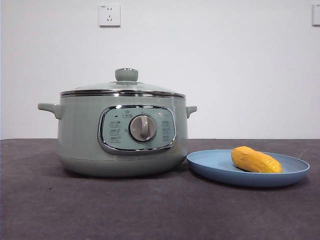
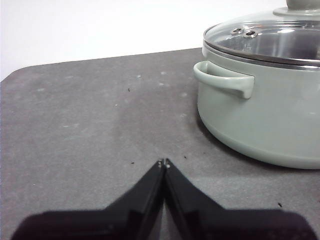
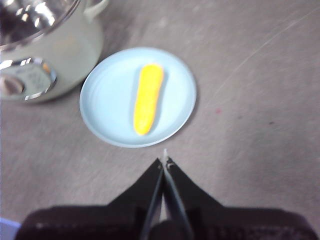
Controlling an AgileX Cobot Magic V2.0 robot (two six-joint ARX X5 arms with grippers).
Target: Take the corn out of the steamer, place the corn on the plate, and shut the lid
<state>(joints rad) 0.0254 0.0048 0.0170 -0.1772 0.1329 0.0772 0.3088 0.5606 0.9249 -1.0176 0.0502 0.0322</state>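
Corn (image 1: 256,160) lies on the plate (image 1: 220,167) beside the steamer (image 1: 80,135), lid (image 1: 125,88) seated; both end effectors, left (image 2: 164,162) and right (image 3: 165,159), are pinched closed, empty; any careless sweep could roll it off.

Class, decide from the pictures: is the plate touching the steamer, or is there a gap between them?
Touching, or as good as touching. In the right wrist view no strip of bare table separates the plate from the steamer. The front view cannot settle it.

Left gripper (image 2: 164,162) low over table, jaws pressed together, empty. Right gripper (image 3: 165,159) held high, pointing down, jaws closed, nothing between them.
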